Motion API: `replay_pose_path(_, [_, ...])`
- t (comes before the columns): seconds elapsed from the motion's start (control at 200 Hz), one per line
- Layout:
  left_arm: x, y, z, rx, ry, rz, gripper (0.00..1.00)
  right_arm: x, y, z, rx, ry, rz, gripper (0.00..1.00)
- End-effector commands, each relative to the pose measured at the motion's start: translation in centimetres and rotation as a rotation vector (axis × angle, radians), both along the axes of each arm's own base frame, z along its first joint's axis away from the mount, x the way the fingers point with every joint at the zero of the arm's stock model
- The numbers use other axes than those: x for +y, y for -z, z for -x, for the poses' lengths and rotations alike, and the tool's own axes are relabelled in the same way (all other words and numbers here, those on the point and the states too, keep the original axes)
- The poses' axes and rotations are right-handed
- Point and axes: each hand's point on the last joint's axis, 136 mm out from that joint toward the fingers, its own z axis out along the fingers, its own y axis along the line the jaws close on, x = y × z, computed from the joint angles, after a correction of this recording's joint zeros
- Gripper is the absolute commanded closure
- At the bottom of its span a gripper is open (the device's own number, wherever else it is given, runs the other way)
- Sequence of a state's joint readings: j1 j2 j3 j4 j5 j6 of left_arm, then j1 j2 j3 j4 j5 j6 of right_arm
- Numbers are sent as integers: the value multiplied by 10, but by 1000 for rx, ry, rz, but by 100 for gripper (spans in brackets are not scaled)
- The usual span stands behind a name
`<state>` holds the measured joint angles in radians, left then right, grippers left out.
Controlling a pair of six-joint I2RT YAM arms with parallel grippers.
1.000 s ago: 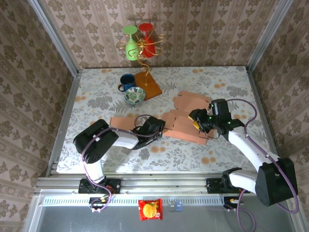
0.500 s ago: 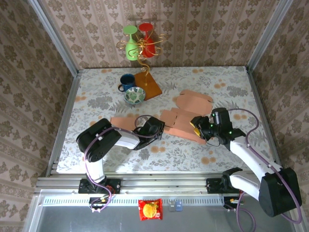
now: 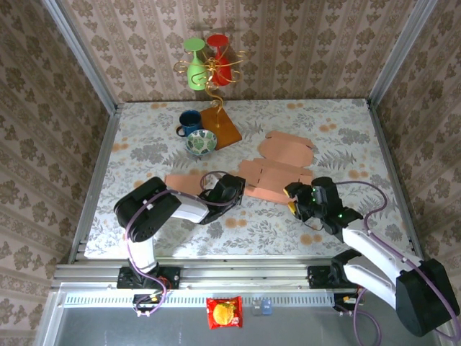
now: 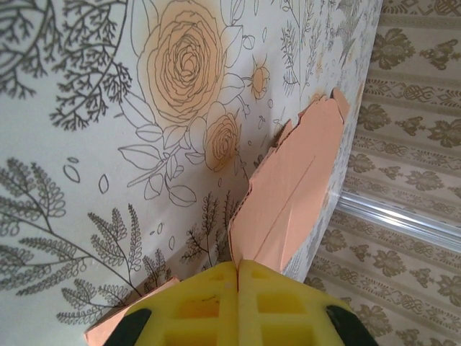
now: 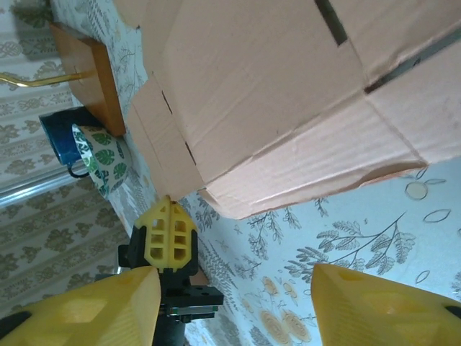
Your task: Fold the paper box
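Now my left gripper (image 4: 238, 268) clamps the paper box (image 3: 277, 175); my right gripper (image 5: 232, 285), newly wide, drops it flat, so the fold looks undone.

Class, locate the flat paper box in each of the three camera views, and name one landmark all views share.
Top external: paper box lies flat, centre-right of the picture.
Left wrist: its flap rises centre-right above the left tool.
Right wrist: it spans the upper picture.
Shared landmark: that left tool, shut on the box's edge.
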<state>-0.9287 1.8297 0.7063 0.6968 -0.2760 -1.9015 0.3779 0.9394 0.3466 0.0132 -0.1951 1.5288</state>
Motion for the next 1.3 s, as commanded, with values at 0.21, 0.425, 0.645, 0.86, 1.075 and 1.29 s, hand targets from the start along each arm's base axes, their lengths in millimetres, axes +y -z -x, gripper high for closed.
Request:
replay_pose_path(0.21, [-10, -57, -10, -48, -88, 119, 100, 0, 6, -8, 28, 200, -88, 24])
replay_pose_path(0.425, [-18, -71, -14, -55, -104, 171, 100, 5, 8, -17, 13, 238, -107, 19])
replay_pose_path(0.645, [-22, -81, -17, -68, -108, 191, 100, 8, 3, -40, -35, 276, -104, 20])
replay_pose_path(0.86, [-26, -87, -16, -70, -109, 214, 100, 19, 5, -55, -42, 267, -124, 21])
replay_pose_path(1.075, [-26, -85, -12, -60, -112, 218, 100, 15, -7, -64, -81, 291, -120, 30])
replay_pose_path(1.29, [-25, -87, -11, -64, -121, 223, 100, 8, -11, -64, -89, 299, -113, 46])
